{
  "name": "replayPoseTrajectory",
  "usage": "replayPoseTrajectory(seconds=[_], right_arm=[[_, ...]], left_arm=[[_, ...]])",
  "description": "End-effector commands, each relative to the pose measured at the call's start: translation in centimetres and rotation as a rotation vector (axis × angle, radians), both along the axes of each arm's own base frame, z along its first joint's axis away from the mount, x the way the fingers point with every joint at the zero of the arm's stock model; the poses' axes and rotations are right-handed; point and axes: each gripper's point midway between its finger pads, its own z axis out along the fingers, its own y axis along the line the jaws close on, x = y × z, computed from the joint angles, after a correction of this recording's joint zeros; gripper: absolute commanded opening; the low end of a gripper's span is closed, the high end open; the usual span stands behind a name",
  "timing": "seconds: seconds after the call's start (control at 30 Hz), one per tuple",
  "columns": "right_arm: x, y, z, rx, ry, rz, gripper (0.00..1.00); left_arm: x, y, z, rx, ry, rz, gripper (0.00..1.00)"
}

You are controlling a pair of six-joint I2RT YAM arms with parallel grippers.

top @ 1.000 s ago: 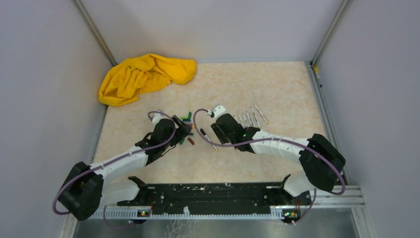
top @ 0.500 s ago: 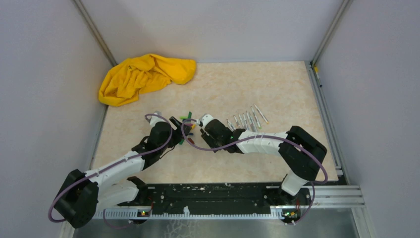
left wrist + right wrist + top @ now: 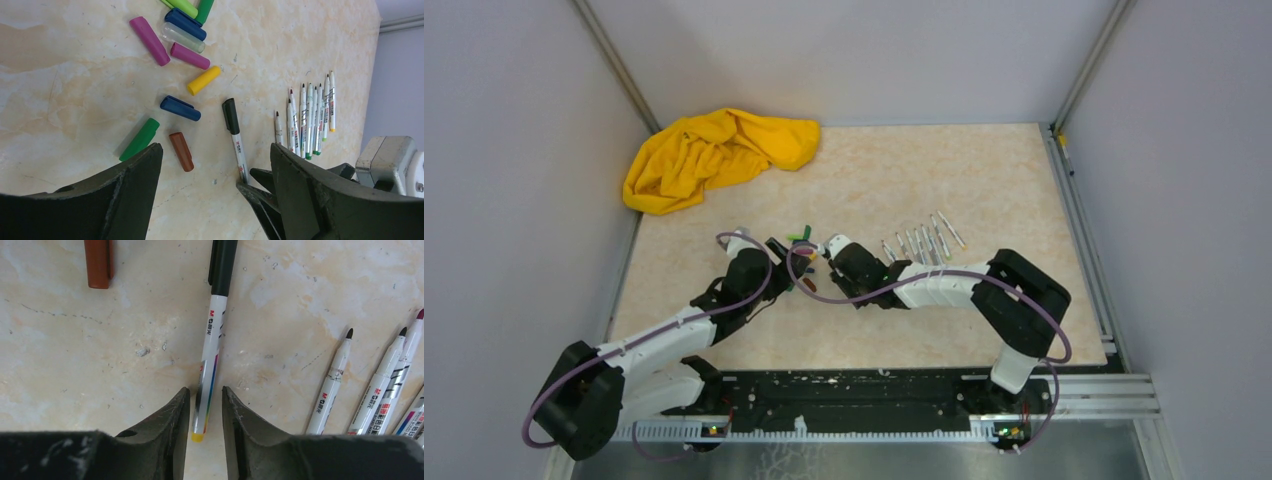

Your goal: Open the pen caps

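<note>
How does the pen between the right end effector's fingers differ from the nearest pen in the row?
The first pen wears a black cap; the row pen is uncapped, its black tip bare. The first pen lies inside the right end effector; the row pen lies outside it, beside other uncapped pens. Both have white printed barrels and lie flat.

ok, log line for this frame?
right gripper: open, astride tail of capped pen | left gripper: open, over loose caps | black cap: on
</note>
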Motion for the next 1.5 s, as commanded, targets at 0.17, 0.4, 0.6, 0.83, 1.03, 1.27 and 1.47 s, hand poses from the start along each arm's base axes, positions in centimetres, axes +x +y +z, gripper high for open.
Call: replayPoseTrajectory(seconds=[0.17, 0.4, 0.6, 0.83, 1.03, 1.27, 1.47], right_arm=[[-0.6, 0.6, 0.0, 0.028, 0.021, -0.023, 0.0], [-0.6, -0.1, 1.4, 0.071, -0.014, -0.042, 0.0], [-0.9, 0.0, 3.7, 0.16, -0.048, -0.053, 0.0], [-2.0, 0.2, 5.1, 0.206, -0.07, -0.046, 0.0], [-3.2, 0.8, 6.0, 0.247, -0.08, -0.033, 0.0], [-4.4, 1.6, 7.2, 0.286, -0.099, -0.018, 0.0], [-4.9, 1.5, 7.9, 0.31, -0.105, -0.017, 0.0]], left_arm=[[0.1, -0.7, 0.8, -0.038, -0.023, -0.016, 0.84], [0.2, -1.2, 0.9, -0.051, -0.018, -0.035, 0.85], [0.1, -2.0, 1.2, -0.086, -0.014, -0.047, 0.85], [0.1, -3.9, 1.4, -0.123, -0.008, -0.075, 0.85], [0.0, -5.4, 1.4, -0.144, 0.003, -0.094, 0.86], [-0.1, -7.5, 1.3, -0.193, 0.018, -0.112, 0.84], [-0.1, -8.2, 1.5, -0.213, 0.015, -0.106, 0.73]])
